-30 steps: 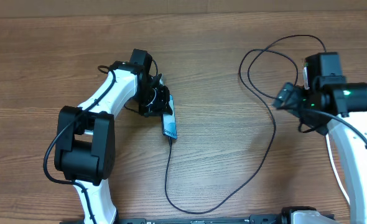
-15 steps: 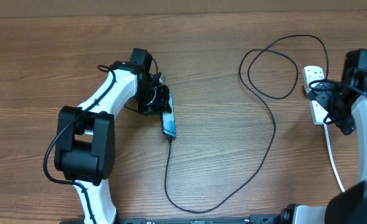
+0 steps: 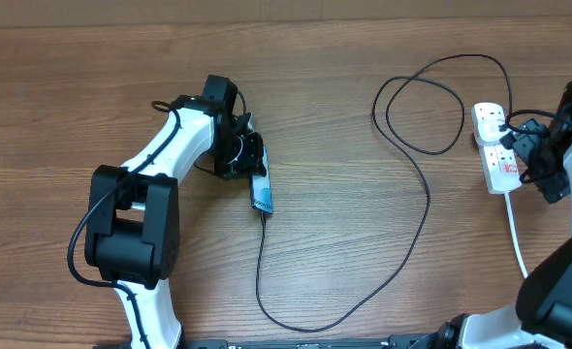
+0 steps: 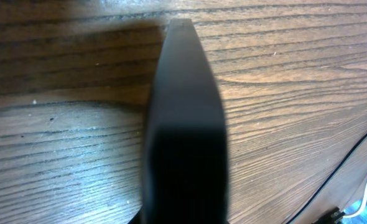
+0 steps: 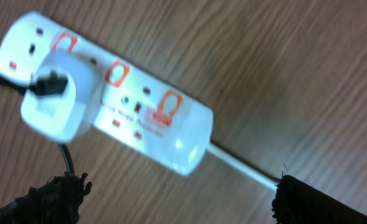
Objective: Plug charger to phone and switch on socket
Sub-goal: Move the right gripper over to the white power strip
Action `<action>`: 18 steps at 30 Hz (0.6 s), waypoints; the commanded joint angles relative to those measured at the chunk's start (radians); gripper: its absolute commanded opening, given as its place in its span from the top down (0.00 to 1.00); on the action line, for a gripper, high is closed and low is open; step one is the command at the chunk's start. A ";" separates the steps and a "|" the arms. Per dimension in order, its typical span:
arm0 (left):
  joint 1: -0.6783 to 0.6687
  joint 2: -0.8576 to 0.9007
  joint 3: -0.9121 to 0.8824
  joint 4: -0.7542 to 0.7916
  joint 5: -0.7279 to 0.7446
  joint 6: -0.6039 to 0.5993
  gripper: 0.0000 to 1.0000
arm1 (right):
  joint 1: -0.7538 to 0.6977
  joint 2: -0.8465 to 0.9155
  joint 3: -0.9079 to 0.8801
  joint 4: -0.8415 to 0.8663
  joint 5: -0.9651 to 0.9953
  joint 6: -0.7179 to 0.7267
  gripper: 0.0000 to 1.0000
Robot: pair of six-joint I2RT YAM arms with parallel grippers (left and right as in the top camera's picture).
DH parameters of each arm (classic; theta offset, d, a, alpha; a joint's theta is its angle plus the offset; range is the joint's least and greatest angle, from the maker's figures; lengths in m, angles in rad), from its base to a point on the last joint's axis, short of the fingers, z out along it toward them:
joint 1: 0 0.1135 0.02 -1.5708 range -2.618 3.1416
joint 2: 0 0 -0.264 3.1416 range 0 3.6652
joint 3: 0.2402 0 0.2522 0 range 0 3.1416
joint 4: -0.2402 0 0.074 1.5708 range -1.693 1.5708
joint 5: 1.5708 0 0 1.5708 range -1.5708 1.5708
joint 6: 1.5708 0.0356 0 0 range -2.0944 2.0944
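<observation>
- The left gripper (image 3: 245,158) is seen pressed together on the upper end of the phone (image 3: 262,194), left of the middle of the wooden table (image 3: 73,58). In the wrist view the phone is shown only as a dark slab.
- One end of the charger (image 3: 427,204) is met by the phone's lower end. Whether the tip is fully seated cannot be told. The cable is laid in a long curve toward the near edge, then up into a loop at the far right.
- The socket (image 5: 140,118) is found near the right edge, with a white adapter (image 5: 50,102) seated in its middle outlet.
- The right gripper (image 5: 177,202) is spread wide just beside the socket, and nothing is held in it.
</observation>
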State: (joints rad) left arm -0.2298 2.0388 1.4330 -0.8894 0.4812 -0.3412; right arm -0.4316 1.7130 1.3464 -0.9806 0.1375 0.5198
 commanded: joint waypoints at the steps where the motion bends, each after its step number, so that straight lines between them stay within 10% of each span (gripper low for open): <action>1: -0.007 0.002 0.000 0.000 0.006 0.004 0.96 | -0.023 0.047 0.014 0.055 0.004 -0.001 0.00; 18: -0.007 0.002 0.000 -0.003 0.006 0.003 0.96 | -0.063 0.170 0.014 0.253 0.004 -0.001 0.00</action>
State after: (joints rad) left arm -0.2298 2.0388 1.4330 -0.8906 0.4774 -0.3412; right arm -0.4896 1.8706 1.3464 -0.7330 0.1379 0.5198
